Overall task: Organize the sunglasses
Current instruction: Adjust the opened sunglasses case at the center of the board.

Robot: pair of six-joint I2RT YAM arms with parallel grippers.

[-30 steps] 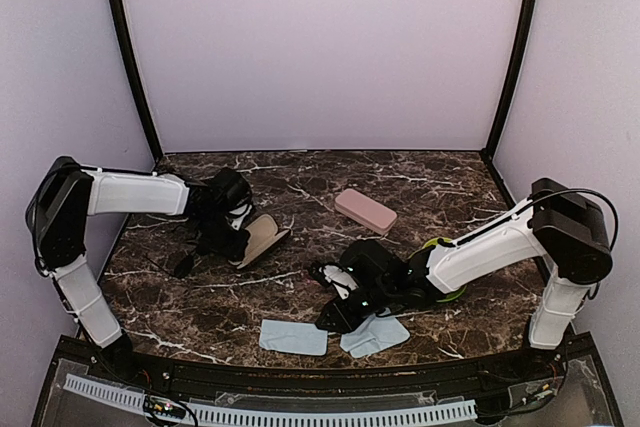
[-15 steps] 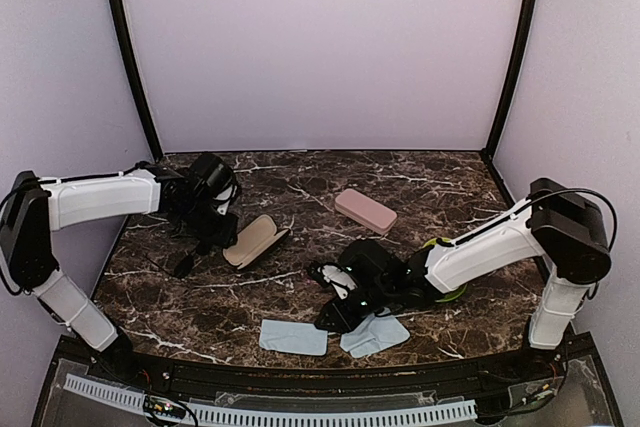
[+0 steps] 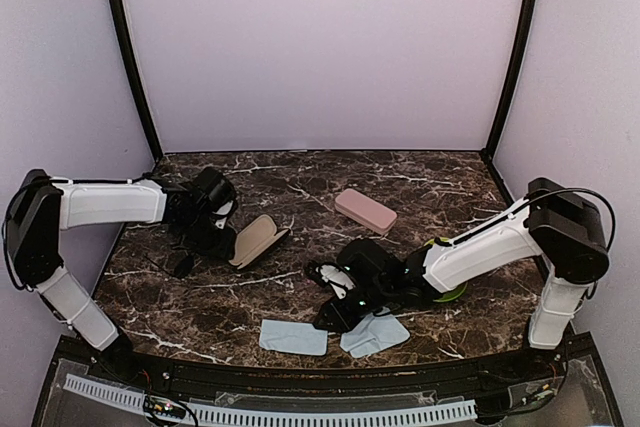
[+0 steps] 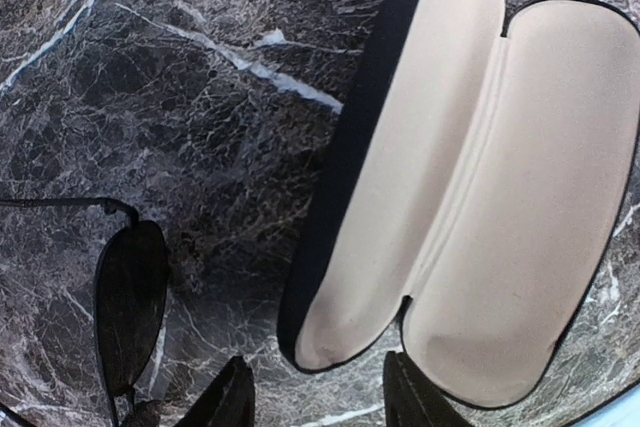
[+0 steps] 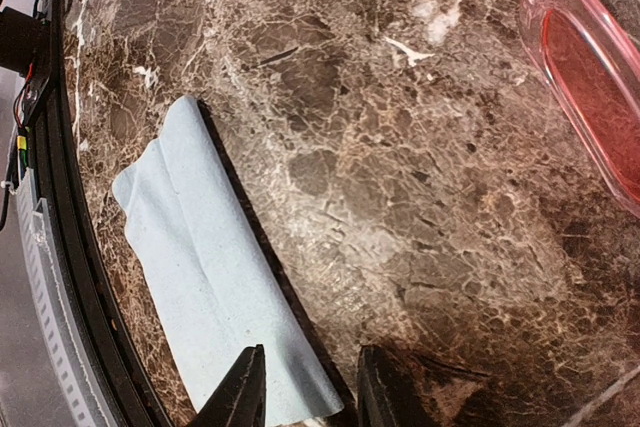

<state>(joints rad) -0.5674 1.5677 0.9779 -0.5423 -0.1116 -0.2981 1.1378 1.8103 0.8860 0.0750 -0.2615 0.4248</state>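
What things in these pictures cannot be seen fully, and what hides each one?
Red sunglasses: right wrist view, cut off by the right edge; only one lens shows.
Black sunglasses: left wrist view, cut off by the left and bottom edges; top view, too small and dark against the table.
Green thing: top view, mostly hidden under the right arm; what it is cannot be told.
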